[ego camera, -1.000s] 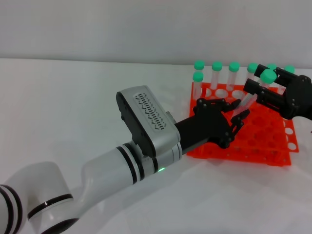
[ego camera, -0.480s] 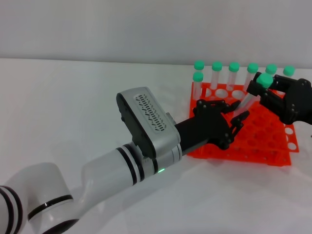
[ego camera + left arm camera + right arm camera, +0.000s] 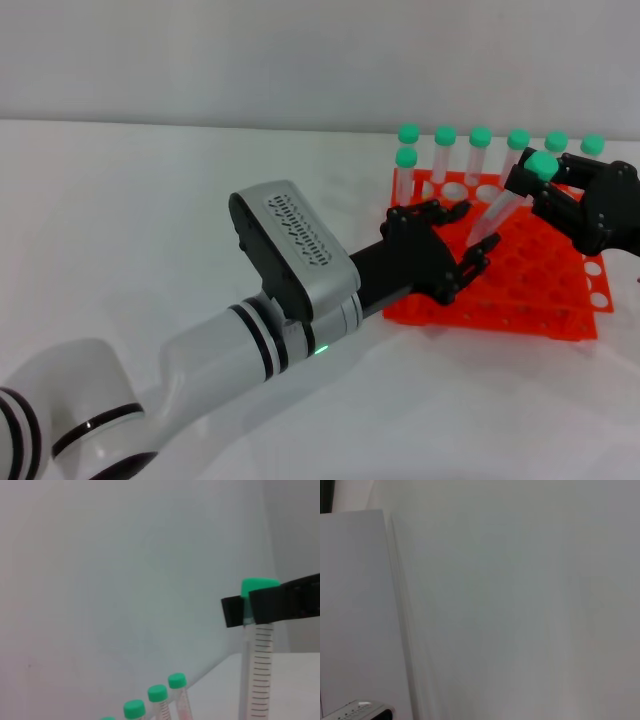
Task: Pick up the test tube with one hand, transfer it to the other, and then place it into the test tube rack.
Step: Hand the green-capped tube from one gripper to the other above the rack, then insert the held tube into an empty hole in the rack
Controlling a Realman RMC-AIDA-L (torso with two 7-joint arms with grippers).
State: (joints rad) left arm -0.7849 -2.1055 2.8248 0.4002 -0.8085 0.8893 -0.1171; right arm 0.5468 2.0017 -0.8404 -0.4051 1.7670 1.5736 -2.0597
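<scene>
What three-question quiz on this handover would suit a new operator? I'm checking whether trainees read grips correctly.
1. True or false: the left gripper is clamped shut on the test tube.
2. Multiple choice: where does the right gripper grip the test tube? A) just under its green cap. B) at mid-length. C) at the bottom tip.
3. Fill in: ___ other green-capped tubes stand along the far side of the rack.

Key:
1. False. Its fingers are spread open near the tube's lower end.
2. A. The left wrist view shows this clearly.
3. Seven.
</scene>
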